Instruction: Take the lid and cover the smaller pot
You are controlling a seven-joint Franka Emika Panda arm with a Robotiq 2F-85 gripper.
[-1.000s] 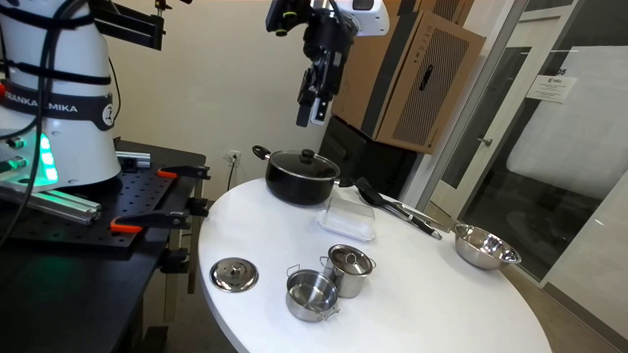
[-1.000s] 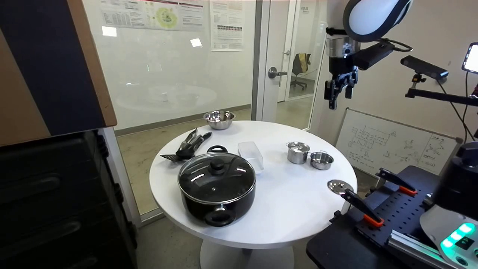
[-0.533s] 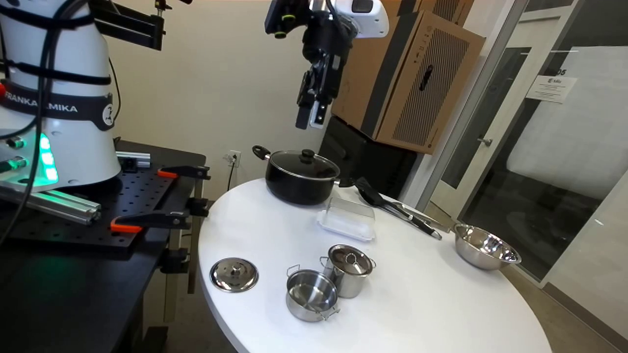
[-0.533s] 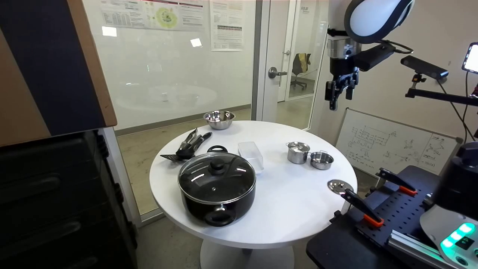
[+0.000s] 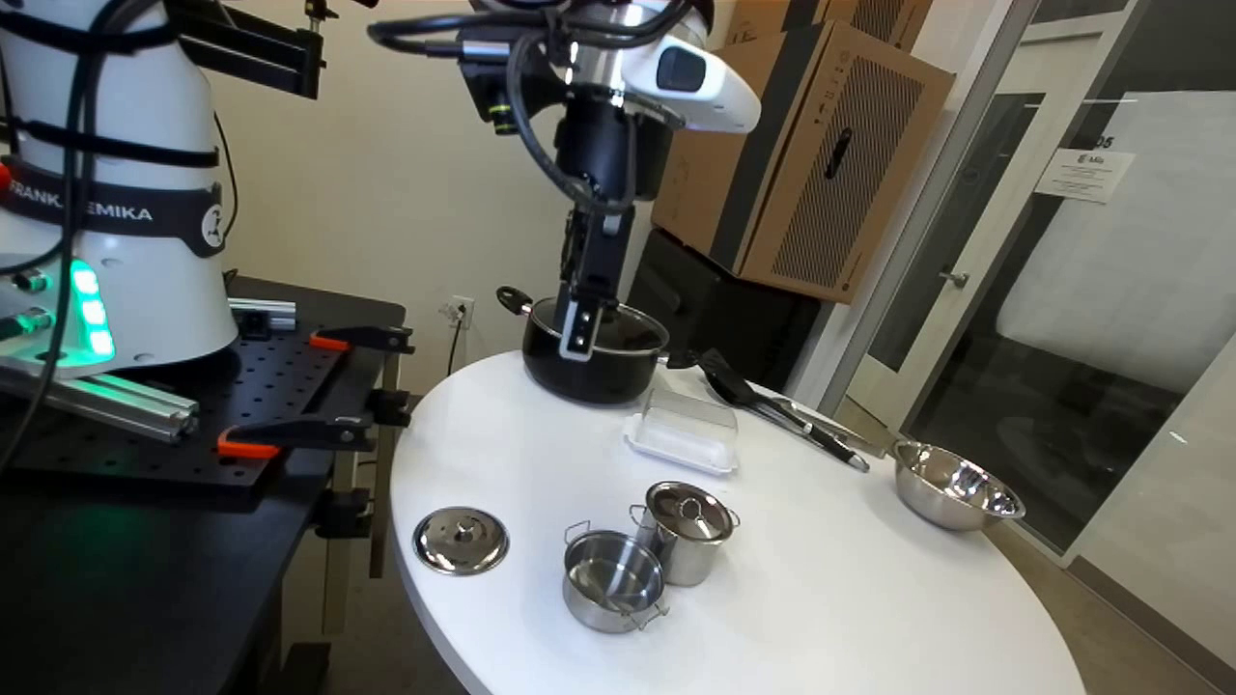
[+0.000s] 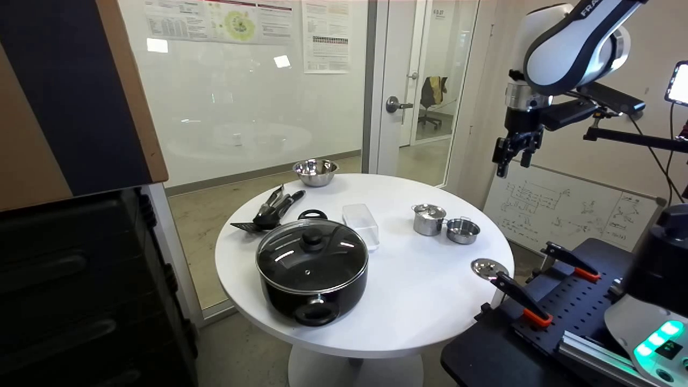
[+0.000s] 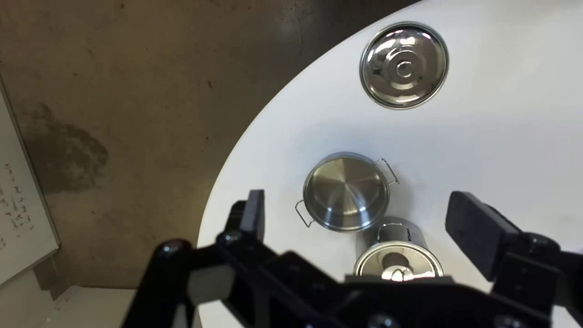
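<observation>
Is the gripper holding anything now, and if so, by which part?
Nothing is held: the black two-fingered gripper stands open, and the loose round shiny steel lid lies on the white table.

The gripper [image 6: 514,165] sank and shifted.
Over the last second it dropped lower in both exterior views. In an exterior view it came in front of the black pot [image 5: 608,378], hiding part of it; in an exterior view it slid across, partly in front of the whiteboard [image 6: 570,209]. More of the white arm [image 6: 567,59] came into sight.
</observation>
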